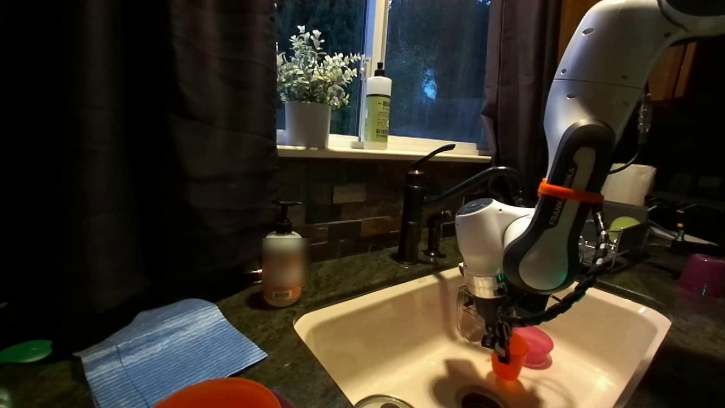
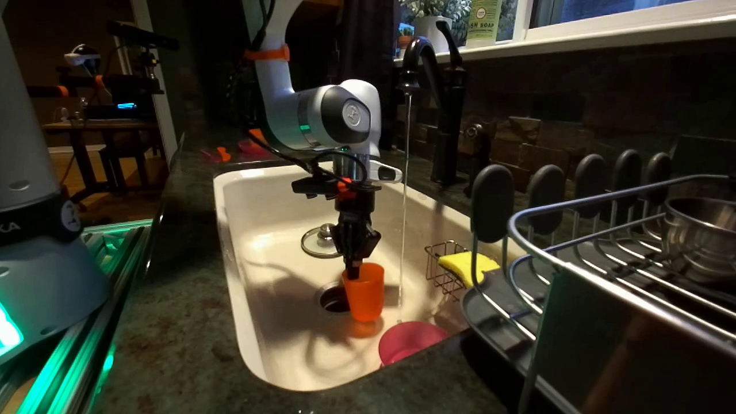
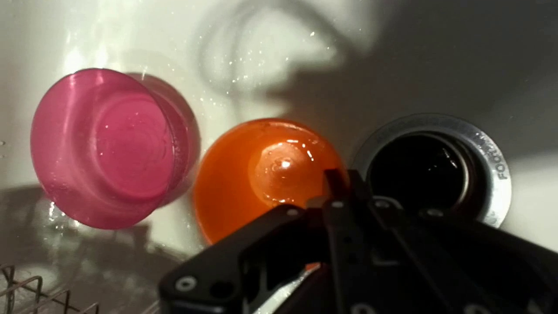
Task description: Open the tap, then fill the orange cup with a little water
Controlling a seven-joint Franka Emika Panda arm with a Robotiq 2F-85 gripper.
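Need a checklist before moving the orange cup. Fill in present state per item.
1. Tap running: ok, water stream visible.
2. Gripper shut on orange cup: ok, pinched at the rim.
3. Mouth facing up: ok.
4. Orange cup under water stream: not ok, stream falls beside it.
5. Off sink floor: cannot tell.
6. Clearance from pink cup: cannot tell, close beside in wrist view.

In an exterior view I'm facing the window (image 1: pixel 430 102), sink (image 1: pixel 405 334) at 5 o'clock; in an exterior view, dish rack (image 2: pixel 618 294) crowding close at 3. Both share sink and tap (image 1: pixel 415 204), from opposite ends. Wrist cam stares down into the basin, way closer.
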